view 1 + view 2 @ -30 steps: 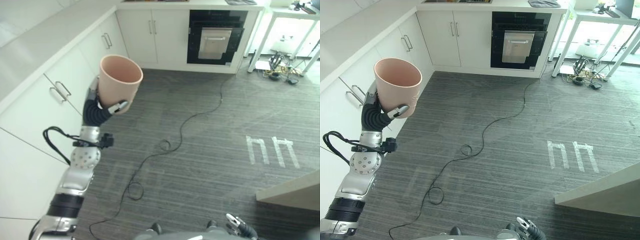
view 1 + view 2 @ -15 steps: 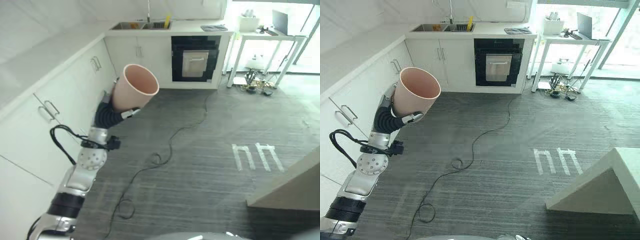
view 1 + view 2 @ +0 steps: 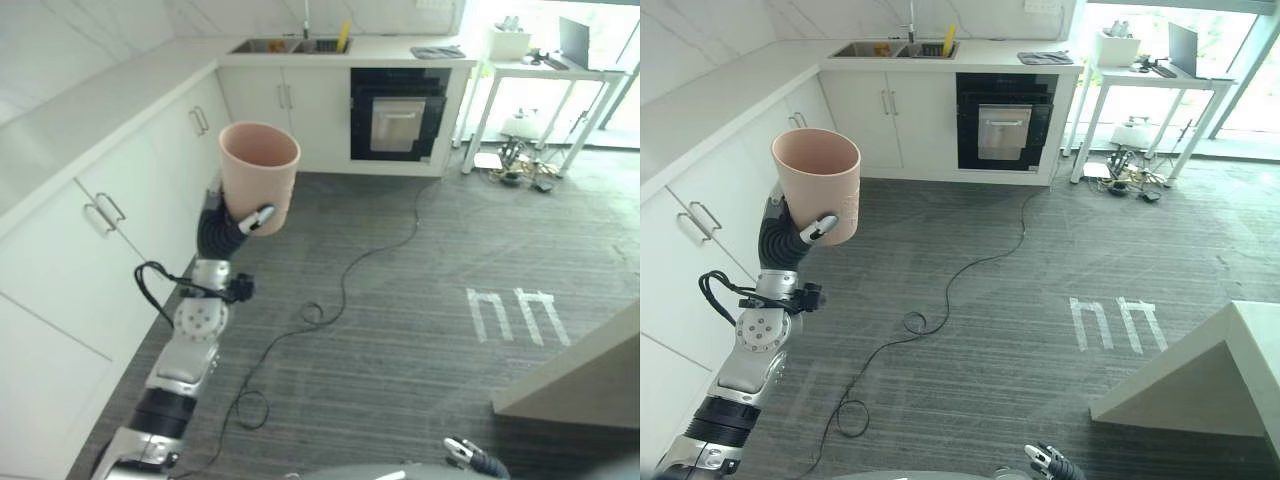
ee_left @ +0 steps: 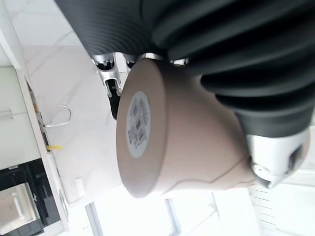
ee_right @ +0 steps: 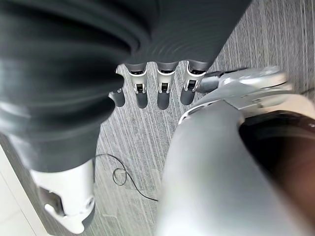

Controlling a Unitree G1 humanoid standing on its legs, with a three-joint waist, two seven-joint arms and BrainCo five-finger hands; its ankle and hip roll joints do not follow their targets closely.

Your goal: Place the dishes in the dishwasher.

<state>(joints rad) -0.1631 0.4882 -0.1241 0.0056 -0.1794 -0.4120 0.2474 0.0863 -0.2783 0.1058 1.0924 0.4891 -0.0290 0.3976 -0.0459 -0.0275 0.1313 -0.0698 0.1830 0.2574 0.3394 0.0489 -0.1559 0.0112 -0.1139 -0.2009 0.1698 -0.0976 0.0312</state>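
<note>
L hand (image 3: 232, 222) has its fingers (image 3: 257, 219) curled round a pink cup (image 3: 259, 176), held upright w/ mouth up, raised above the floor in front of the white cabinets (image 3: 110, 215) (oven (image 3: 398, 100) well beyond it, past the cabinet run). R hand (image 3: 1050, 463) sits low, well apart from the cup, fingers (image 5: 164, 93) straight & relaxed w/ nothing in them, over the grey floor (image 3: 420, 300).

Matt, smooth pink plastic cup (image 3: 259, 172); grey floor (image 3: 420, 300) with a fine ribbed weave; glossy white cabinets (image 3: 120, 190) — thin metal handles; plain white countertop (image 3: 90, 100).
</note>
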